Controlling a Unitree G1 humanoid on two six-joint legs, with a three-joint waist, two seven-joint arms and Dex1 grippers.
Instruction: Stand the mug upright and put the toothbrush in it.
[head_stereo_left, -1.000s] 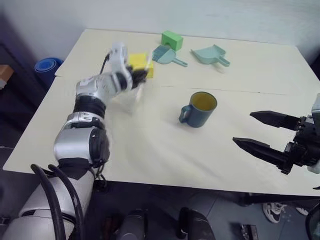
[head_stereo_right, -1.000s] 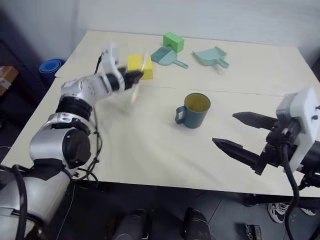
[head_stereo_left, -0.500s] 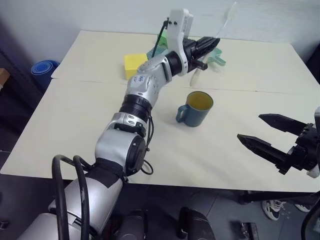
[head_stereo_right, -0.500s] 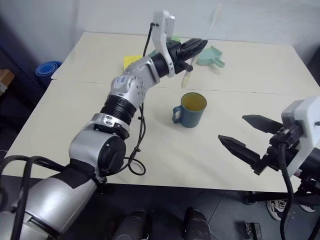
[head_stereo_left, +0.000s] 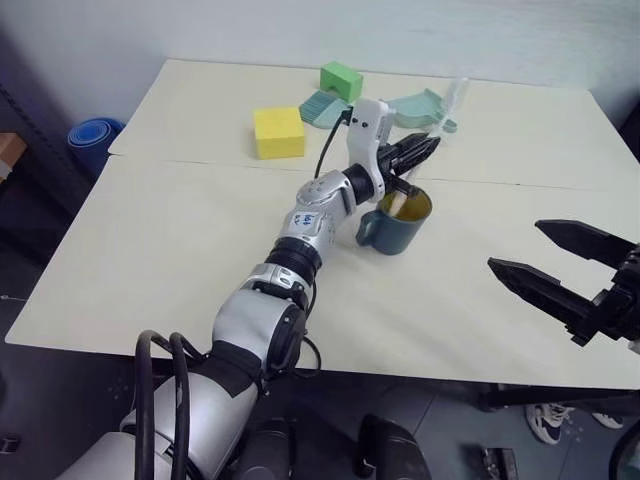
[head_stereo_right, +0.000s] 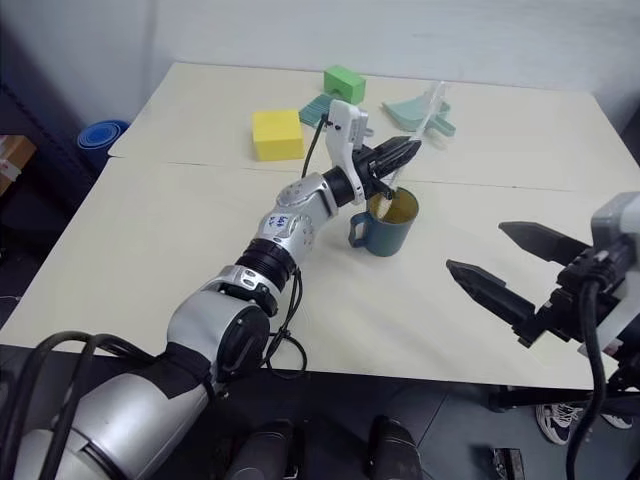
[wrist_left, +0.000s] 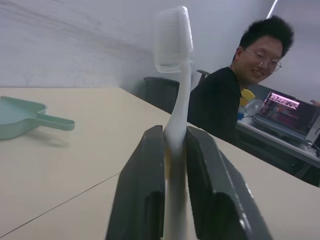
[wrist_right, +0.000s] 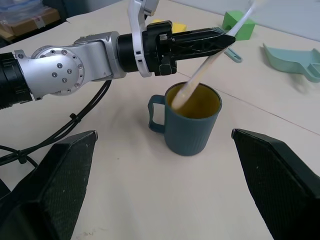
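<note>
The mug (wrist_right: 192, 120) already stands upright near the middle of the bench (head_stereo_left: 180, 250), handle toward the robot's left, yellow inside showing. The toothbrush (wrist_right: 210, 62) leans at a slant with its handle end down inside the mug's mouth and its bristled head up and away, above the rim.

Your left end effector (head_stereo_left: 415, 155) reaches in level over the mug and has the toothbrush between its two fingers (wrist_left: 145, 185), partway along the handle. The wrist view shows the fingers right against the handle, so treat it as held, though the grip looks light.

This looks like the release step, nearly at the end of the task. To do it well, let the lower end settle against the mug's inner wall or bottom before you part the fingers further. Open slowly, so the handle slides down and does not tip out over the rim. Then draw the end effector back and up along its own line, clear of the bristled head, so you neither drag the toothbrush nor nudge the mug.

Your right end effector (head_stereo_left: 560, 265) hangs over the near right of the bench, fingers spread wide and holding nothing, well apart from the mug. Leave it there.
</note>
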